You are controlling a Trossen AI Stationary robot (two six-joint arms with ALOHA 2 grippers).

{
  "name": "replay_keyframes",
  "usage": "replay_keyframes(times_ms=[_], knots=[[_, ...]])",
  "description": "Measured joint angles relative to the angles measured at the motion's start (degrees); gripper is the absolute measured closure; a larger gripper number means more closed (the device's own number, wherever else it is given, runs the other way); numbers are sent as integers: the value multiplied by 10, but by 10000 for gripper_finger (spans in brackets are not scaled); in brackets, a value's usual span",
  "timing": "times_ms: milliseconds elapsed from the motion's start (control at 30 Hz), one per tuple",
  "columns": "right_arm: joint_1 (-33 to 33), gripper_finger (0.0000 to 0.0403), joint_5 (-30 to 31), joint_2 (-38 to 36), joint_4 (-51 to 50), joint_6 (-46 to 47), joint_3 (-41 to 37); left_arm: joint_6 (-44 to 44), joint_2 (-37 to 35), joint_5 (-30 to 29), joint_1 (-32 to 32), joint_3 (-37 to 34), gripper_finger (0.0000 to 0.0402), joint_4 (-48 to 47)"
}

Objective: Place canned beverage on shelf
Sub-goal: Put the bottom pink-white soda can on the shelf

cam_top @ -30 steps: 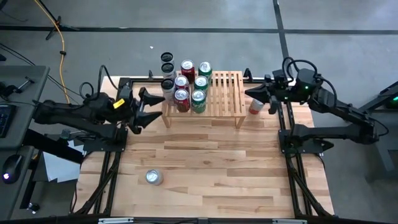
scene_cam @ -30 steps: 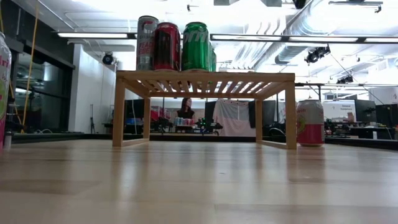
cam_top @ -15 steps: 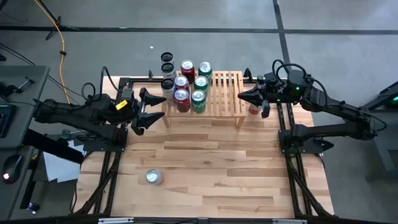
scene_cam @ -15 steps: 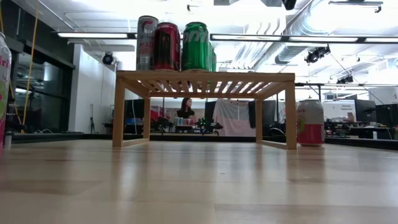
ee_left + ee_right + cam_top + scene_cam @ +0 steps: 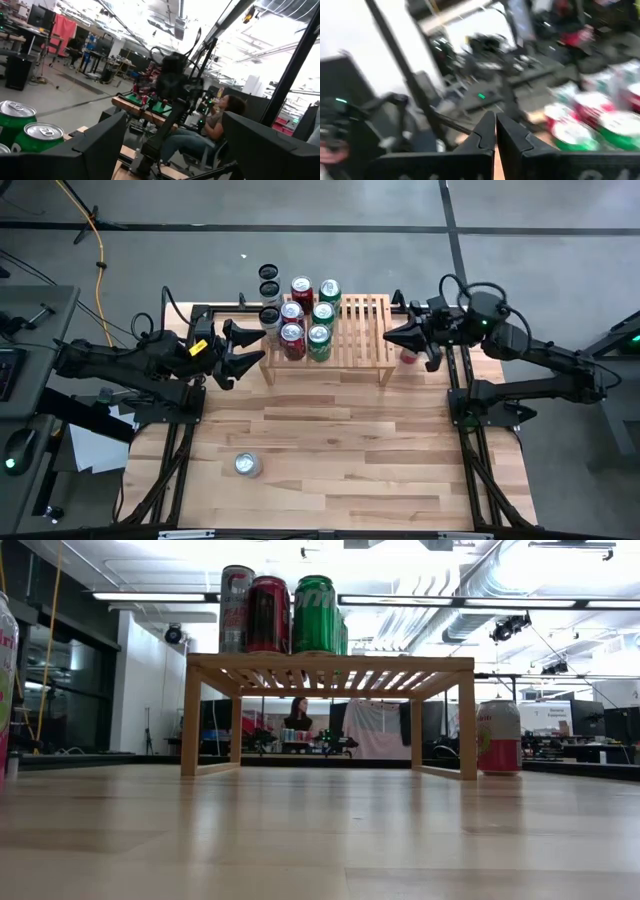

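The right gripper (image 5: pixel 392 336) hovers near the table's far right corner, its fingers together and empty as the right wrist view shows them (image 5: pixel 492 131), pointing toward the shelf (image 5: pixel 365 330). The pink can (image 5: pixel 410 354) stands upright on the table just beside the shelf's right leg, almost directly under this gripper's wrist, so it lies below and slightly behind the fingertips rather than ahead of them; its long axis is vertical. The right arm is by far the nearer one. The left gripper (image 5: pixel 248 348) waits off the shelf's left end, fingers spread wide. The shelf's left half is packed with red and green cans (image 5: pixel 307 320), while the slats on the right half are bare, which leaves room for a set-down. A silver can (image 5: pixel 247 465) stands well apart toward the near left corner, and three dark-topped cans (image 5: pixel 269 293) sit on the shelf's left end.
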Motion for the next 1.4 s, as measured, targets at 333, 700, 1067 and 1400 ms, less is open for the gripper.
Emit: replay_keyframes(times_ms=[333, 700, 1067, 1400], knots=[[77, 252, 86, 44, 87, 9, 1, 0, 0, 0, 0, 0, 83, -2], [133, 49, 81, 97, 89, -5, 0, 0, 0, 0, 0, 0, 83, -4], [191, 45, 209, 97, 91, -59, 0, 18, 0, 1, 0, 0, 83, -8], [218, 45, 289, 97, 91, -110, 0, -10, 0, 1, 0, 0, 83, -8]])
